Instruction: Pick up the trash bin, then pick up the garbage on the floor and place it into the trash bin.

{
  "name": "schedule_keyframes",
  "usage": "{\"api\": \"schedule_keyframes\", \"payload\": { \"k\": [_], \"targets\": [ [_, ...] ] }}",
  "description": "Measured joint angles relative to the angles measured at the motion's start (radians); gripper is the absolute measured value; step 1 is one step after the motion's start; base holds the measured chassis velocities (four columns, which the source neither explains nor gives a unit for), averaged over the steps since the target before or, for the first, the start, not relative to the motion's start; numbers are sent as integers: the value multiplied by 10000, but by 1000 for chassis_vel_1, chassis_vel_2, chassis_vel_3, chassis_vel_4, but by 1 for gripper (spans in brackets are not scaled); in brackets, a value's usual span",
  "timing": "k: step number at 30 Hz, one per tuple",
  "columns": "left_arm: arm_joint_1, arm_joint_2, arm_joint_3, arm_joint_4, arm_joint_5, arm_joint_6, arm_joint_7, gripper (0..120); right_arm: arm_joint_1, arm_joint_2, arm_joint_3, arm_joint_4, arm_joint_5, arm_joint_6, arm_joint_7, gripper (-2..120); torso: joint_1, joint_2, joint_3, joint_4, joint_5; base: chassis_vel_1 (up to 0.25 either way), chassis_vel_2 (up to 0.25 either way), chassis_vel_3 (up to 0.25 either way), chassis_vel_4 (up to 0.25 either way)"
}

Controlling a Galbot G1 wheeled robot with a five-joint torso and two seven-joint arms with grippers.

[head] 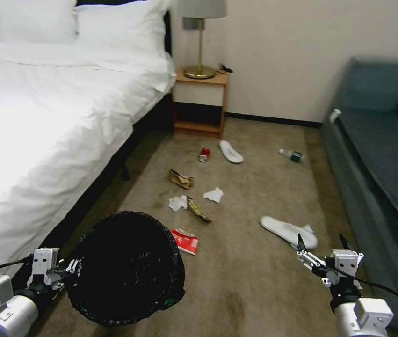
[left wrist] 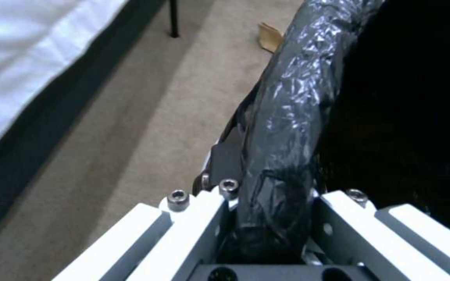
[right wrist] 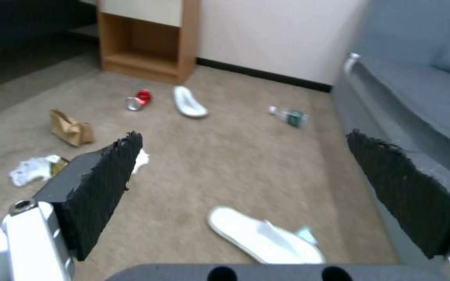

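Observation:
The trash bin [head: 128, 267], lined with a glossy black bag, hangs tilted above the carpet at the lower left. My left gripper [head: 70, 269] is shut on its rim [left wrist: 287, 117]. My right gripper [head: 325, 245] is open, hovering just short of a white slipper [head: 288, 230] [right wrist: 261, 236]. Garbage is scattered on the floor ahead: a red-white wrapper [head: 184, 241] by the bin, white tissues [head: 213, 194], brown crumpled paper [head: 180, 178], a red can [head: 204, 154], a second slipper [head: 231, 151] and a clear bottle [head: 292, 155].
A white bed [head: 44, 117] runs along the left, close beside the bin. A blue-grey sofa [head: 381, 154] lines the right, near my right arm. A wooden nightstand [head: 201, 100] with a lamp stands at the far wall. Open carpet lies between.

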Motion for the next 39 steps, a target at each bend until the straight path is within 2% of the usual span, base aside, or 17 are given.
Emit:
{"api": "schedule_keyframes", "payload": {
  "k": [11, 17, 19, 21, 23, 24, 26, 27, 28, 30, 31, 32, 35, 36, 37, 38, 39],
  "targets": [
    [-365, 141, 313, 47, -15, -6, -201, 2, -10, -48, 9, -65, 18, -8, -23, 100, 0, 0, -1, -2, 1, -128, 162, 163, -125],
    [-1295, 461, 594, 173, -1049, 260, -1138, 2, -63, -276, -109, -174, 83, -100, -148, 100, 1, 0, 1, -3, 0, -158, 145, 154, -153],
    [-1696, 670, 779, 213, -1707, 340, -1761, 2, -171, -889, -231, -293, 474, -355, -231, 100, 3, -1, 2, -2, 0, -105, 120, 124, -116],
    [-1779, 731, 835, 207, -1893, 397, -1952, 2, -199, -1158, -250, -355, 673, -462, -241, 100, 3, -1, 3, -5, 1, -78, 88, 88, -96],
    [-1851, 942, 1028, 89, -2215, 518, -2574, 2, -201, -2378, -248, -673, 1748, -928, -263, 100, 3, 0, 2, -3, 3, -27, 7, 14, -32],
    [-1851, 942, 1028, 89, -2215, 518, -2574, 2, -201, -2378, -248, -673, 1748, -928, -263, 100, 3, 0, 2, -3, 3, 0, 0, 0, 0],
    [-1847, 1060, 1111, 18, -2414, 614, -2920, 2, -101, -3177, -234, -952, 2737, -1242, -316, 100, 1, 0, -1, -4, 3, 0, 0, 0, 0],
    [-1886, 1204, 1149, -43, -2636, 769, -3277, 2, 206, -4550, -269, -1485, 4037, -1552, -574, 100, 0, 0, -1, -5, 4, 0, 0, 0, 0],
    [-1886, 1204, 1149, -43, -2636, 769, -3277, 2, 206, -4550, -269, -1485, 4037, -1552, -574, 100, 0, 0, -1, -5, 4, 0, 0, 0, 0],
    [-1926, 1321, 1151, -54, -2701, 850, -3470, 2, 771, -5799, -491, -2231, 4972, -1729, -1080, 100, -1, 0, -1, 1, 1, 0, 0, 0, 0],
    [-1926, 1321, 1151, -54, -2701, 850, -3470, 2, 771, -5799, -491, -2231, 4972, -1729, -1080, 100, -1, 0, -1, 1, 1, 0, 0, 0, 0],
    [-1938, 1395, 1150, -46, -2708, 872, -3555, 2, 1166, -6291, -677, -2818, 5247, -1774, -1485, 100, 0, 0, 0, 1, 2, 0, 0, 0, 0],
    [-1946, 1495, 1142, 6, -2708, 884, -3677, 2, 1722, -6762, -894, -3624, 5365, -1775, -2352, 100, 0, 0, 1, -1, 8, 0, 0, 0, 0],
    [-1960, 1548, 1141, 43, -2706, 887, -3745, 2, 2142, -7003, -1031, -4191, 5345, -1690, -3140, 100, 0, 0, 1, -1, 3, 0, 0, 0, 0],
    [-2018, 1622, 1140, 91, -2739, 936, -3886, 2, 3070, -7332, -1519, -5414, 5138, -1258, -4532, 100, 0, -1, 1, -1, 0, 0, 0, 0, 0],
    [-2018, 1622, 1140, 91, -2739, 936, -3886, 2, 3070, -7332, -1519, -5414, 5138, -1258, -4532, 100, 0, -1, 1, -1, 0, 0, 0, 0, 0],
    [-2100, 1643, 1129, 95, -2885, 995, -3961, 2, 3732, -7429, -2044, -6172, 5051, -978, -5127, 100, 0, -1, 1, 0, 4, 0, 0, 0, 0]
  ]
}}
